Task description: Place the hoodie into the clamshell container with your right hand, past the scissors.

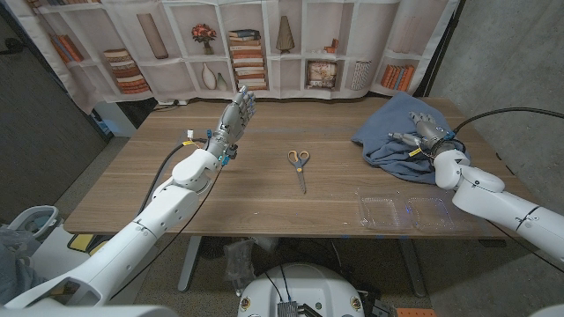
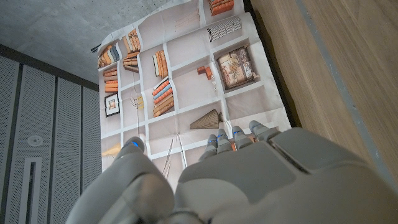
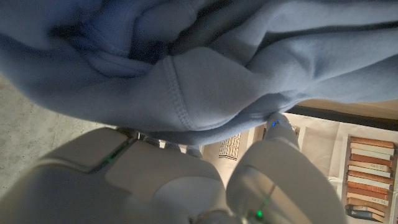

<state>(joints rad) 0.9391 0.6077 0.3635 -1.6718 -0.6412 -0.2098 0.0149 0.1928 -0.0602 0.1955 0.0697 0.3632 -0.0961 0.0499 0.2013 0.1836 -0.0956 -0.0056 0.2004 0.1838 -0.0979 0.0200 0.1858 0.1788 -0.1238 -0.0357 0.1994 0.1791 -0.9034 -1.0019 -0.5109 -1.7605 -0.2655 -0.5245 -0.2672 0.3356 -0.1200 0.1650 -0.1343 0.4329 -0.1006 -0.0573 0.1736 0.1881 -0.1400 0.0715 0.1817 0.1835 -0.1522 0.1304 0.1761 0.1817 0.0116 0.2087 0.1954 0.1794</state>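
At far right of the desk (image 1: pixel 264 189), your right hand (image 1: pixel 425 134) hovers open over the hoodie (image 1: pixel 388 132); container (image 1: pixel 404 212) lies just nearer you, scissors (image 1: pixel 300 167) leftward.

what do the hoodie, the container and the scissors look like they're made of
Hoodie: soft blue knit fleece, matte, judging by its folds and the stitched seam in the right wrist view. Container: thin clear plastic, glossy, since the table shows through it. Scissors: likely metal blades; the yellowish handle loops look like plastic.
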